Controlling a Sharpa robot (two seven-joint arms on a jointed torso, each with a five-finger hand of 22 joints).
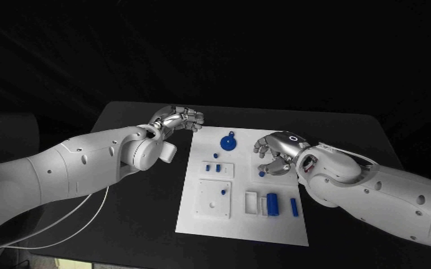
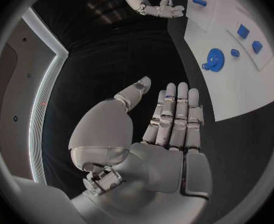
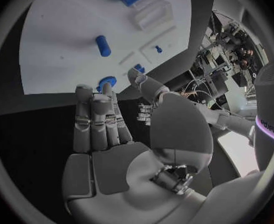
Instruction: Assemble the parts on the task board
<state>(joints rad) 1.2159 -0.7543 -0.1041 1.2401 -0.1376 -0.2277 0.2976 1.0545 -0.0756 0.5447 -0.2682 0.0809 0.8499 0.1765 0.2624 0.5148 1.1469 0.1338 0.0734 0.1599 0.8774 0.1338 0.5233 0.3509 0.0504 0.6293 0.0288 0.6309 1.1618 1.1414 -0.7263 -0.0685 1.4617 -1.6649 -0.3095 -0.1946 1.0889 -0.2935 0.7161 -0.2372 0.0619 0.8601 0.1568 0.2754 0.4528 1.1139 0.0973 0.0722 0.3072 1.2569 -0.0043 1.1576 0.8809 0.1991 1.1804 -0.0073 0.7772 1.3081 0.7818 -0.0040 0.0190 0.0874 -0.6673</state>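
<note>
White board [image 1: 202, 219] lies mid-table on the black table [image 1: 350, 132]. Blue parts sit on it: a gear [image 1: 230, 142] near the far edge, two small pegs [image 1: 213, 167] nearer than the gear, a small blue piece [image 1: 261, 173] well in from the board's right edge, and a cylinder [image 1: 272, 203] with a slim bar [image 1: 294, 206] toward the near right corner. A square raised block [image 1: 215, 198] sits left of the cylinder.

Right hand [image 1: 274, 152] hovers over the board's right edge, just beside the small blue piece. Wrist view shows its fingers [image 3: 96, 124] bent and side by side, thumb apart, palm bare; it holds nothing that I can see. Left hand [image 1: 177, 119] hangs off the board's far left corner, over the table. Its wrist view shows fingers [image 2: 177, 117] extended and close together, thumb out, nothing held.

Judgement: the step in hand looks like the right hand going for the small blue piece. To do it well, bring thumb and a fingertip down on opposite sides of the piece, close gently, and lift straight so neighbouring parts stay put. The left hand could steady the board at its corner.

Hard to read: the small piece is partly screened by the right hand's fingers in the head view, so its shape is unclear. I cannot tell whether a fingertip touches it. Sockets in the board are faint.
</note>
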